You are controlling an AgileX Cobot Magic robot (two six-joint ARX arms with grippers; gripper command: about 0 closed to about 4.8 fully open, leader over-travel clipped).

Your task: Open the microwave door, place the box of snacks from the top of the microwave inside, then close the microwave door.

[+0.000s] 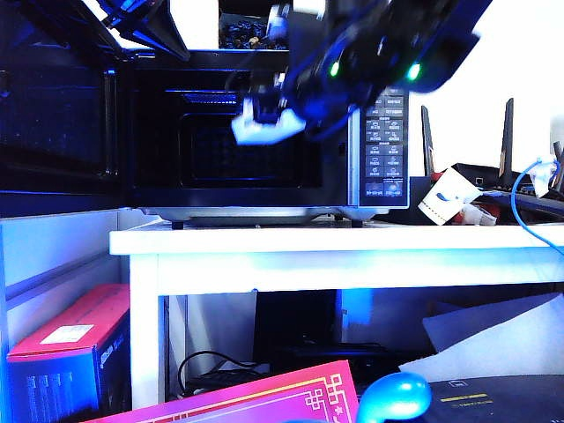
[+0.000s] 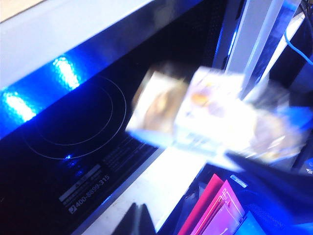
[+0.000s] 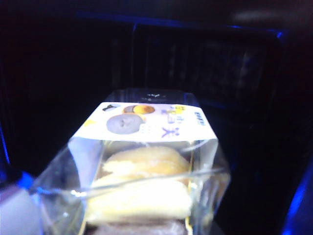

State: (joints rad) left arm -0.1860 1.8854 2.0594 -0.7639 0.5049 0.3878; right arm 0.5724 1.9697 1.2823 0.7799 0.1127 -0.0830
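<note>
My right gripper [image 1: 269,123] jaws grip the box of snacks [image 3: 142,166] before the open microwave [image 1: 264,141]; left gripper jaws: cannot tell.

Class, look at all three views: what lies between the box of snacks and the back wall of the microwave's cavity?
Nothing. In the right wrist view, the box of snacks, held in the right claw, faces bare dark cavity up to the microwave back wall.

Black microwave [image 1: 264,132], pale yellow snacks in clear box [image 3: 142,181]
</note>
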